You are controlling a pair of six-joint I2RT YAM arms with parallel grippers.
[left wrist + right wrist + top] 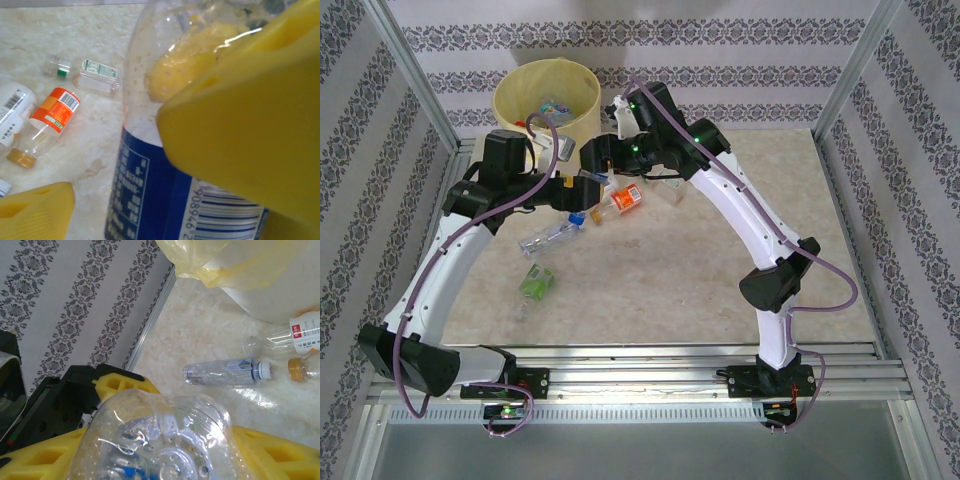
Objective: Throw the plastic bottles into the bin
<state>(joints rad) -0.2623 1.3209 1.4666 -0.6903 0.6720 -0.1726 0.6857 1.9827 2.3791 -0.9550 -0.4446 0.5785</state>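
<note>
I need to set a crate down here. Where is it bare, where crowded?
Bare: the marbled tabletop right of the white right arm, and the strip between the green plastic bottle and the metal rail. Crowded: clear plastic bottles near the round cream bin.

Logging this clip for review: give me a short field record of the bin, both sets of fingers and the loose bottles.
bin: far left of table, bottles inside
left fingers: astride blue-labelled bottle, one finger apart from it
right fingers: closed on clear bottle, beside bin
loose on table: orange-labelled bottle, green bottle
</note>
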